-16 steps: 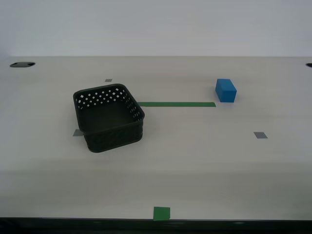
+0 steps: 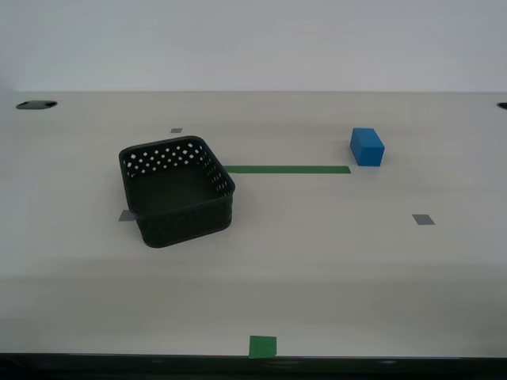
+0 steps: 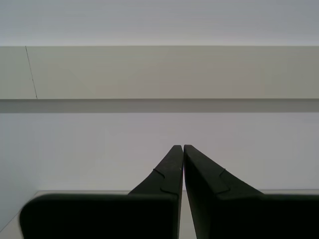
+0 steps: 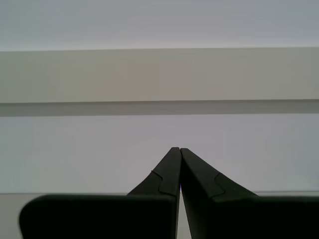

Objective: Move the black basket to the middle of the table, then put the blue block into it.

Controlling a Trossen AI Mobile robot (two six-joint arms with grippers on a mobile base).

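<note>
Two task items on the table [image 2: 333, 277], neither yet handled. Item one — the black basket [image 2: 177, 191]: upright, empty, on the exterior view's left, sitting at the end of the green tape strip [image 2: 287, 169]. Item two — the blue block [image 2: 367, 146]: on the exterior view's right, just beyond the strip's other end, well apart from the basket. My first gripper [image 4: 176, 149] and my second gripper [image 3: 179, 146]: jaws clenched, tips together, grasping nothing, both aimed at a plain wall; neither arm shows in the exterior view. Step in hand, as judged: the first, not begun. Next move calls for opening one pair of jaws, reaching a basket wall, and drawing it toward the strip's middle.
</note>
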